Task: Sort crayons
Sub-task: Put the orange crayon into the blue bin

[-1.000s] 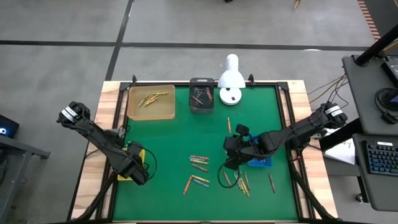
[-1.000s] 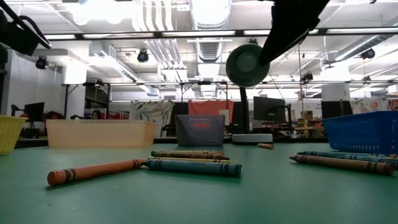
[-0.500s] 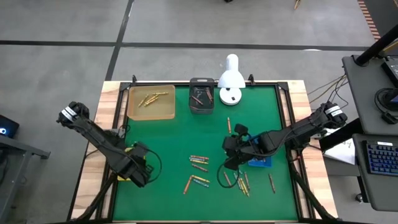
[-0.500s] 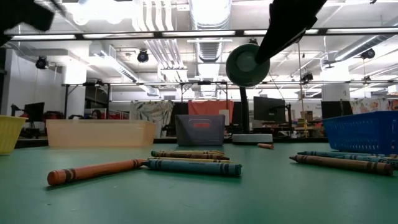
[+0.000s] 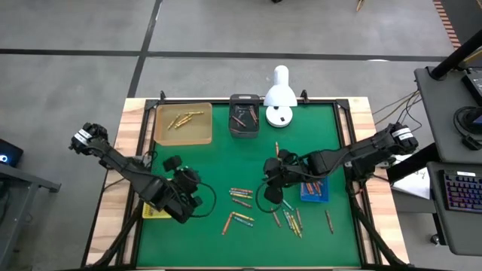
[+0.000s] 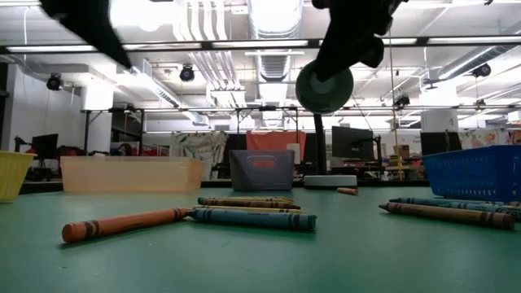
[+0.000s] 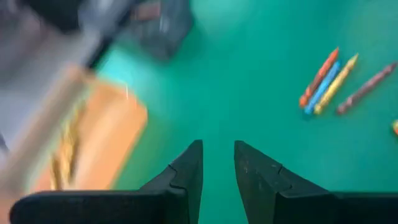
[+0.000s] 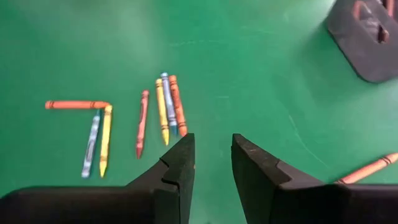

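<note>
Crayons (image 5: pixel 241 197) scattered mid-table, both grippers empty

Right gripper (image 5: pixel 269 183) hovers with fingers slightly parted, the crayon cluster at roughly its 8 o'clock; most sticks lie crosswise or diagonal. Left gripper (image 5: pixel 194 197), also a bit apart, sits at their 9 o'clock. Green mat (image 5: pixel 203 162), workshop room with ceiling lights behind.

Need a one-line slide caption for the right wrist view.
Right gripper open and empty above the green mat, loose crayons ahead, dark tray beyond.
</note>
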Available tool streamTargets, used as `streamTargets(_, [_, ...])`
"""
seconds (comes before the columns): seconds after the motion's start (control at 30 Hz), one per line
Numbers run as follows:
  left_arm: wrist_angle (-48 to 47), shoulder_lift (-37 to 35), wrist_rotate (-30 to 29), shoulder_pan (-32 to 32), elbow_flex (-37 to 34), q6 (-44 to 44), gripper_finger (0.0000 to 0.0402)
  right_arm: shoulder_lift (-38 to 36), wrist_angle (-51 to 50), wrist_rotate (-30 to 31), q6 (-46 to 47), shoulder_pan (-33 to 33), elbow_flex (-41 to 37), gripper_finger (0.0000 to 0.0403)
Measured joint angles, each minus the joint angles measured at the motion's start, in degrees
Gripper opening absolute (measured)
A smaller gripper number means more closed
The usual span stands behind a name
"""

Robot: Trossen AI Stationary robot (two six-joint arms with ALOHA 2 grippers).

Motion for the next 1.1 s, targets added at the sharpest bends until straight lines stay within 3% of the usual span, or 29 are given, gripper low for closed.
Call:
streamTargets(0.2, [12.6, 0.0, -6.4, 4.6, -0.4, 22.5, 0.0054, 2.8, -1.1, -0.2, 1.8, -3.9, 1.8, 0.0062])
streamTargets(0.4, [14.0, -0.1, -6.6, 9.5, -1.7, 28.7, 0.0038, 6.3, -9.8, -0.1, 1.7, -9.0, 5.0, 0.0041])
streamTargets(0.57, [18.4, -1.9, -3.3, 11.9, -6.5, 30.5, 0.0037, 8.4, -16.1, 0.0, 0.9, -14.3, 5.2, 0.0033])
streamTargets(0.73, [30.8, -6.4, 2.4, 13.4, -13.7, 37.1, 0.0037, 9.3, -22.2, 0.1, 3.1, -18.8, 4.7, 0.0031])
streamTargets(0.9, [46.7, -13.2, 11.2, 16.8, -21.7, 46.1, 0.0037, 9.3, -19.8, 0.5, 3.6, -20.5, 3.0, 0.0032])
streamTargets(1.1, [57.2, -19.1, 12.9, 20.7, -26.7, 51.7, 0.0037, 10.1, -18.7, 0.5, 8.4, -21.3, 2.3, 0.0063])
